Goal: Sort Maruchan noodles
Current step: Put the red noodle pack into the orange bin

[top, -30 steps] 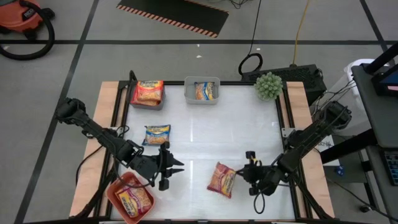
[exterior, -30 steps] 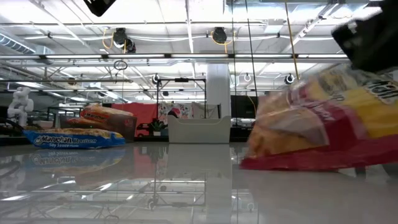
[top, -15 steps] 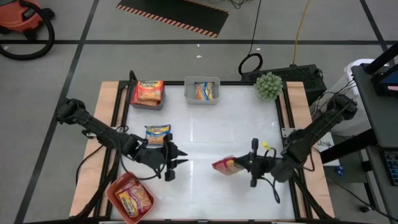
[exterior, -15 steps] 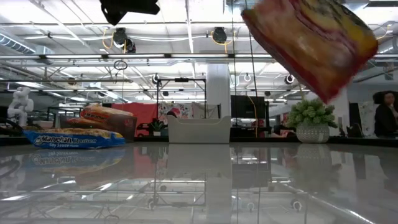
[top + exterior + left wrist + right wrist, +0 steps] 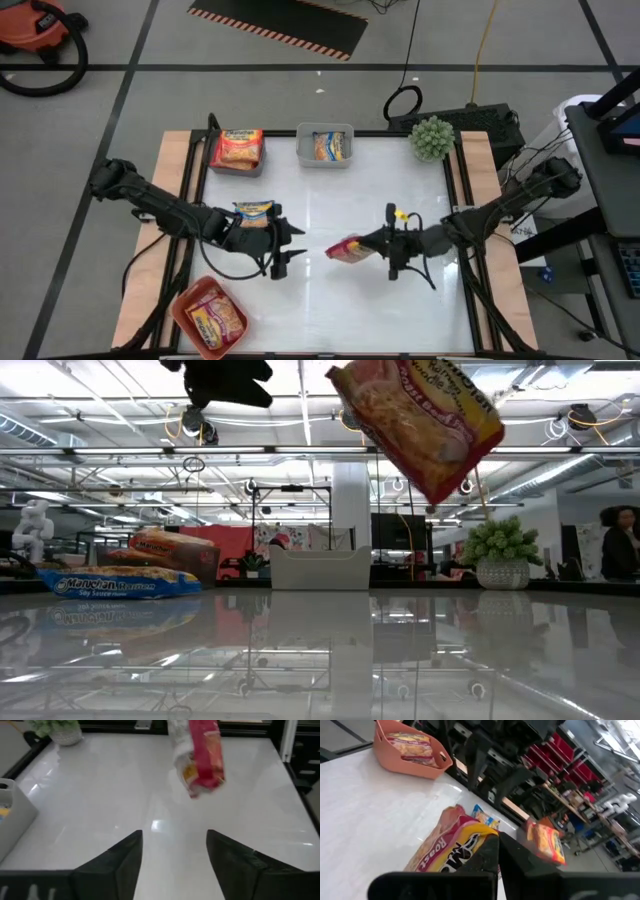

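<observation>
Packet [image 5: 345, 250] hangs above mid-bench, right gripper [image 5: 368, 244] clamped on one edge. Left gripper [image 5: 283, 244] faces it, fingers apart, empty. If a handover is intended: bring packet squarely between left fingers, close on free edge before right releases. Blue packet [image 5: 253, 210] lies beside left arm.
</observation>
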You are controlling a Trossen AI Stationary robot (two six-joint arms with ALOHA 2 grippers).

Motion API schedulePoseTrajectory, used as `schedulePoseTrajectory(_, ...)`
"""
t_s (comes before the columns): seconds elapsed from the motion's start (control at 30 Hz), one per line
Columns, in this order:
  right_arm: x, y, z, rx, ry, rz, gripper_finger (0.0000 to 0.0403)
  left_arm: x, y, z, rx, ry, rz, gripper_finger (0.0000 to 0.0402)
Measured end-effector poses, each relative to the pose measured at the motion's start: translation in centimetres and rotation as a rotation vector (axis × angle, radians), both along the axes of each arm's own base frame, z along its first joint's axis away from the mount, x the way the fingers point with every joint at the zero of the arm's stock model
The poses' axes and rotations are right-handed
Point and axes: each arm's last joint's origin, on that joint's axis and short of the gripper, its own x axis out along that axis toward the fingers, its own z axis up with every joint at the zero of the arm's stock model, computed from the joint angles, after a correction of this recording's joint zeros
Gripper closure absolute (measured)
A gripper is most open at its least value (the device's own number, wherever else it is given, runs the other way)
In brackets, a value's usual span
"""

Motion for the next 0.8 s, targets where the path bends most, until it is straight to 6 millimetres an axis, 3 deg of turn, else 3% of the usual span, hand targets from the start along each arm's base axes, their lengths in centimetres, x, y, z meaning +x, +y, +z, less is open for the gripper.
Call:
schedulePoseTrajectory(0.33, 2.0, -3.0, 0.1, -0.048, -0.043, 0.058, 0.0403, 2.1, 1.7, 0.4, 0.073, -0.119, -0.038, 0.0117)
schedulePoseTrajectory(0.6, 2.6, -5.3, 0.2, -0.074, -0.045, 0.064, 0.0403, 3.3, 4.4, 0.8, 0.050, -0.173, -0.029, 0.0112)
schedulePoseTrajectory(0.8, 3.4, -6.4, -0.4, -0.042, -0.042, 0.081, 0.0403, 4.2, 5.6, -0.1, -0.016, -0.157, -0.051, 0.0112)
